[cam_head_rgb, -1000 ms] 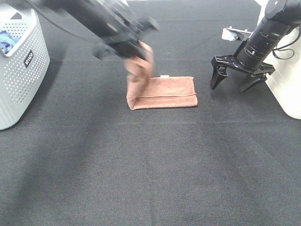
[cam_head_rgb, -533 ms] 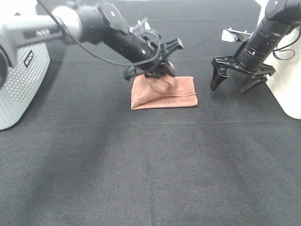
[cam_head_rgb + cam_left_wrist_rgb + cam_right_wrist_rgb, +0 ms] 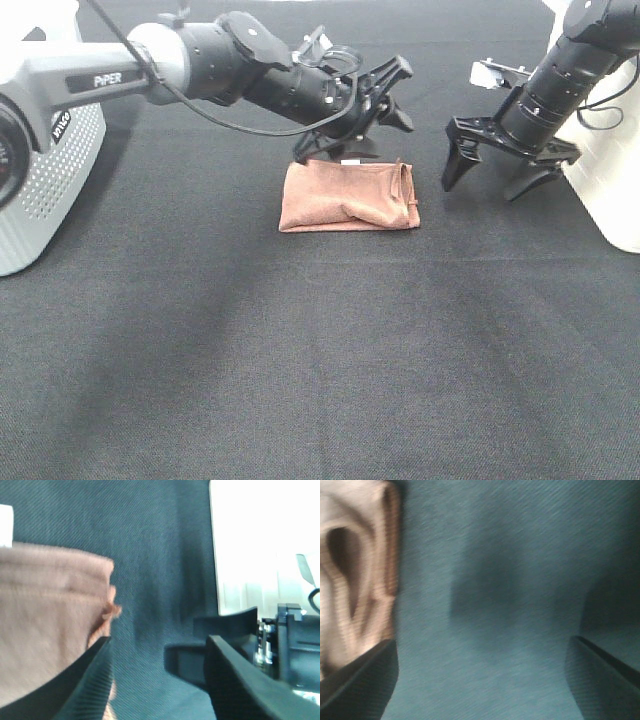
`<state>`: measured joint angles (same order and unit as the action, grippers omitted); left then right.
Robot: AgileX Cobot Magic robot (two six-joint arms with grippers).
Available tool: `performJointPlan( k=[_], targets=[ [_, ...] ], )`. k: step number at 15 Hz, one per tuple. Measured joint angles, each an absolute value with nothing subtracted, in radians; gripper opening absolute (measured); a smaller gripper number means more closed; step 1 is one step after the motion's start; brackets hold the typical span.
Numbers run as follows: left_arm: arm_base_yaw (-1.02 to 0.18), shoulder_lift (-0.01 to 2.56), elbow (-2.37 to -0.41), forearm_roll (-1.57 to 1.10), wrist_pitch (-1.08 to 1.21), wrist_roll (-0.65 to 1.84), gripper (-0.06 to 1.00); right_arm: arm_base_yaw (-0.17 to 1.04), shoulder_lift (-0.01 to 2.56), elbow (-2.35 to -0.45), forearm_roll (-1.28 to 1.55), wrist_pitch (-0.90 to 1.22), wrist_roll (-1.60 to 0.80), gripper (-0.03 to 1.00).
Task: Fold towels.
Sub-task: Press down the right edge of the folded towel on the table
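Towel folded into a chunky rectangle, both grippers empty

The reddish-brown towel (image 3: 348,196) lies on the black table cover (image 3: 320,360) just above the middle of the high view. The left gripper (image 3: 396,94) hangs right over its top edge with the jaws partly open and nothing in them. The right gripper (image 3: 488,176) sits just off the towel's right end, wide open and also empty. The fold looks basically laid, but that right end is puffy, and the right wrist view shows the layers gaping in a loop. If I were driving, I'd lift the left arm straight up so a finger doesn't snag the top layer. Then I'd press or smooth that loose end flat before trying another fold. The white basket (image 3: 45,150) at the left edge is well clear.
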<state>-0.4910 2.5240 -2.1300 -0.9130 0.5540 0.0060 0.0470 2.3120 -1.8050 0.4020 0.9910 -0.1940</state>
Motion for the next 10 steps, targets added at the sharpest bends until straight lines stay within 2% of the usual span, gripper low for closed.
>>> performJointPlan(
  k=[4,6,10],
  targets=[
    [-0.37,2.462,-2.13,-0.798,0.617,0.091,0.53,0.049,2.27,-1.805,0.666,1.017,-0.329,0.84],
    [-0.303,2.439,-2.131,-0.752,0.684,0.097,0.53,0.089,2.269,-1.805,0.899,1.038,-0.452,0.84],
    [-0.245,2.422,-2.131,-0.744,0.775,0.098,0.53,0.167,2.355,-1.808,1.077,1.037,-0.578,0.84]
  ],
)
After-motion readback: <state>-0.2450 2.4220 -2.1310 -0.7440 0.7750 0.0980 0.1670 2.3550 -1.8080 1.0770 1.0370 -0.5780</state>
